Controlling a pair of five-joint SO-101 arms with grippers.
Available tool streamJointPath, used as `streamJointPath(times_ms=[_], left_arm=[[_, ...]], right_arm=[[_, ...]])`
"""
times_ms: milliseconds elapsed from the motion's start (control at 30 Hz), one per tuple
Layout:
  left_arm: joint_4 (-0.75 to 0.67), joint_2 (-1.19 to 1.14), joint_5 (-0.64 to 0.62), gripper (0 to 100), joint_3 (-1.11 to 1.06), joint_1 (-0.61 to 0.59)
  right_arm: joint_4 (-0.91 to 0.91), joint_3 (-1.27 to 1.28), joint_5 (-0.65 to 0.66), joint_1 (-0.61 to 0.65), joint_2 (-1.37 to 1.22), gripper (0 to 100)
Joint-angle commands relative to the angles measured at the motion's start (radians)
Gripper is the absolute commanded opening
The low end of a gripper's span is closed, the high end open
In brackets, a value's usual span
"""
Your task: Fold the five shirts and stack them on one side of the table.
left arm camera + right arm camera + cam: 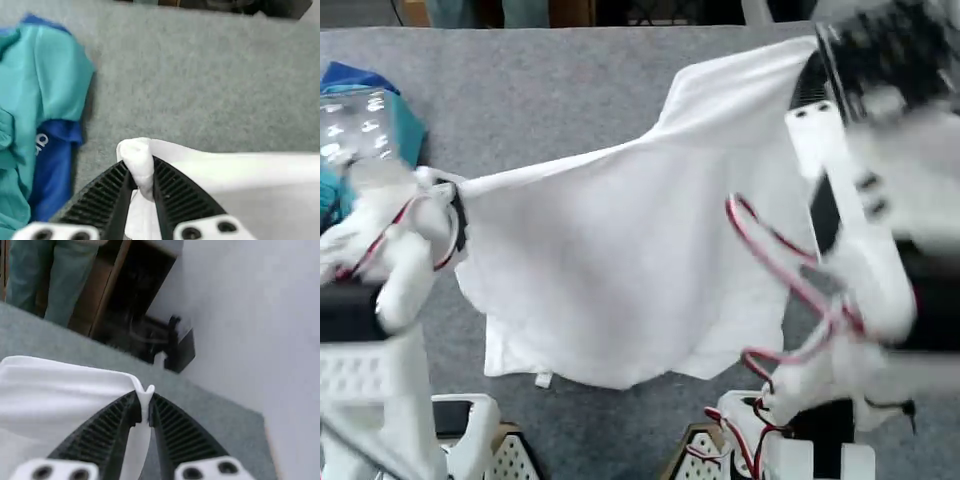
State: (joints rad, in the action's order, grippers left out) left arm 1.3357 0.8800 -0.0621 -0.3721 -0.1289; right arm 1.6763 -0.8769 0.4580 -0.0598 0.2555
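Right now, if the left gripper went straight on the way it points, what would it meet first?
Probably just bare grey table; the left gripper, shut on the white shirt, points past the teal shirt beside its line.

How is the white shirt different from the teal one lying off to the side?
The white shirt is spread wide, while the teal shirt lies bunched up. The white shirt is pinched by the left gripper and the right gripper; the teal shirt is untouched. Both are over the same grey table.
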Motion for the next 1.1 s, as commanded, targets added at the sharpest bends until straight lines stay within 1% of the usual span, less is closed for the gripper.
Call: streamJointPath(times_ms=[0,67,133,267,367,433,533,600,633,733,833,933,967,1067], left_arm=[[-0.044,-0.026,-0.006,3,-0.039,0.058],[-0.051,-0.087,-0.008,3,-0.041,0.088],[-0.091,-0.173,-0.008,3,-0.041,0.11],[-0.186,-0.373,-0.008,3,-0.033,0.116],[-0.259,-0.508,-0.008,3,-0.033,0.116],[-0.285,-0.582,-0.008,3,-0.033,0.117],[-0.295,-0.672,-0.008,4,-0.033,0.117],[-0.295,-0.718,-0.012,7,-0.033,0.111],[-0.29,-0.732,-0.025,9,-0.033,0.11],[-0.287,-0.746,-0.04,11,-0.031,0.097],[-0.284,-0.735,-0.034,11,-0.024,0.087],[-0.23,-0.736,-0.008,12,0.039,0.061],[-0.201,-0.738,-0.006,13,0.07,0.047],[-0.129,-0.74,-0.035,17,0.17,0.002]], right_arm=[[-0.101,0.32,0.011,-0.029,0.015,1.4],[-0.186,0.487,0.006,-0.041,0.015,1.4],[-0.287,0.639,0.005,-0.052,0.015,1.4],[-0.502,0.915,0.005,-0.074,0.015,1.4],[-0.71,1.122,0.005,-0.071,0.008,1.4],[-0.881,1.265,-0.005,-0.066,0.007,1.4],[-1.191,1.466,-0.152,-0.041,0.005,1.4],[-1.349,1.572,-0.192,-0.021,0.005,1.4],[-1.399,1.607,-0.203,-0.008,0.005,1.4],[-1.436,1.646,-0.25,0.026,0.005,1.4],[-1.439,1.646,-0.261,0.046,0.004,1.4],[-1.441,1.633,-0.259,0.041,-0.036,1.4],[-1.441,1.618,-0.261,0.038,-0.058,1.4],[-1.433,1.563,-0.264,0.015,-0.133,1.4]])
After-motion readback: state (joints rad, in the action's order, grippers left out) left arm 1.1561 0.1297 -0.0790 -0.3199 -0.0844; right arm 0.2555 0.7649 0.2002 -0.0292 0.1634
